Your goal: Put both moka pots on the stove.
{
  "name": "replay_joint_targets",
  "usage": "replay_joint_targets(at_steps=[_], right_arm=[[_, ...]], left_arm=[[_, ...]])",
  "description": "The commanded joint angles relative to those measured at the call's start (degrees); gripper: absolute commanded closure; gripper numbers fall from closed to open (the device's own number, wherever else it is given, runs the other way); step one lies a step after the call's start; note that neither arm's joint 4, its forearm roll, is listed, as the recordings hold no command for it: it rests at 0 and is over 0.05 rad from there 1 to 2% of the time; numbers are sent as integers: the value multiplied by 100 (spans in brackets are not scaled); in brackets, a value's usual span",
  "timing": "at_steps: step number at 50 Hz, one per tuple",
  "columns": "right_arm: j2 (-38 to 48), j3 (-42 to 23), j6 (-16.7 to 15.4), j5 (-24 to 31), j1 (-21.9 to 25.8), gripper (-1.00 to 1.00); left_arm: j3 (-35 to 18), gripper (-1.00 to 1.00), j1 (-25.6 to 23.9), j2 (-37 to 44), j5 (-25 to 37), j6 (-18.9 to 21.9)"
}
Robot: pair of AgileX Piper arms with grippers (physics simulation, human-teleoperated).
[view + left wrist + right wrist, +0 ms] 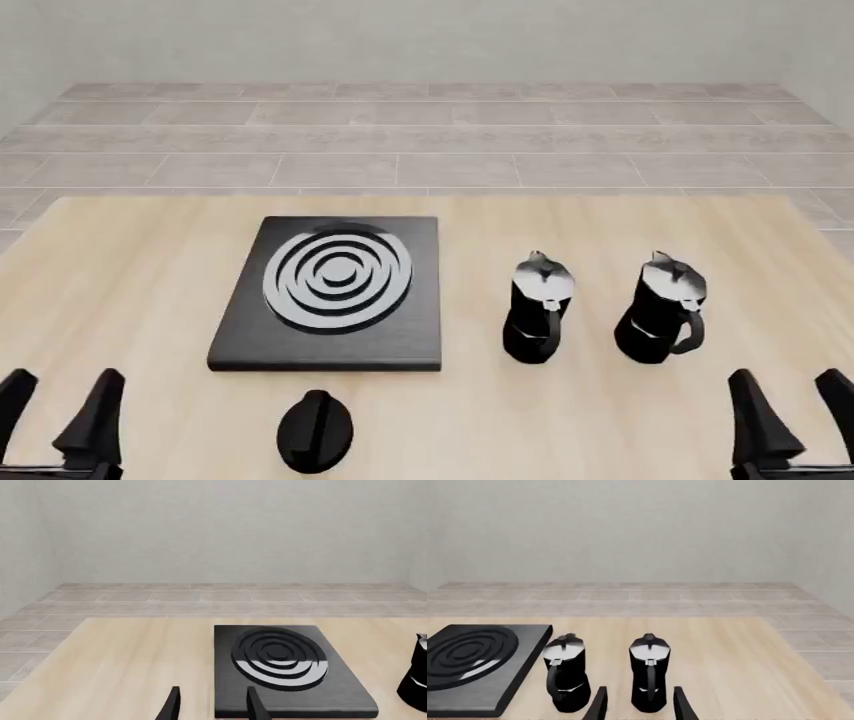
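Note:
Two black moka pots with silver lids stand upright on the table, right of the stove: one pot [538, 307] [566, 672] nearer the stove, the other pot [659, 308] [649, 671] further right. The stove [334, 292] [287, 672] [474, 662] is a flat black slab with a silver ring burner, nothing on it. My left gripper [60, 410] [212, 702] is open at the near left edge, short of the stove. At the near right, my right gripper [787, 410] [639, 702] is open too, in front of the right pot. Part of a pot [417, 677] shows in the left wrist view.
A flat black oval knob [315, 430] lies on the table just in front of the stove's near edge. The light wooden table [134, 280] extends to a tiled floor beyond its far edge.

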State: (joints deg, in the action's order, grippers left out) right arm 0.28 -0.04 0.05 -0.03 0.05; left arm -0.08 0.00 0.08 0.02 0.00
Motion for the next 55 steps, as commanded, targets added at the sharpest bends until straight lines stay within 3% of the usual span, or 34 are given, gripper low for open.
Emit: replay_joint_targets(at_steps=[1,15,20,26,30,32,45,55], right_arm=[[81,-10,-1,-6,56,-100],[287,1,8,-128,146,-100],[402,-18,-36,-221,414,-100],[635,-67,218,-263,873,-100],[956,-92,281,-390,1035,-100],[1244,-110,458,-476,1131,-100],[1854,-215,513,-675,1552,-100],[2936,-321,562,-1209,1920,-100]], left_arm=[[-24,-100,0,18,12,-1],[-18,-100,0,19,2,3],[-18,-100,0,19,2,1],[-17,-100,1,20,2,-1],[-18,-100,0,19,2,0],[-18,-100,0,19,1,2],[-17,-100,0,20,3,-3],[-18,-100,0,20,2,-1]])
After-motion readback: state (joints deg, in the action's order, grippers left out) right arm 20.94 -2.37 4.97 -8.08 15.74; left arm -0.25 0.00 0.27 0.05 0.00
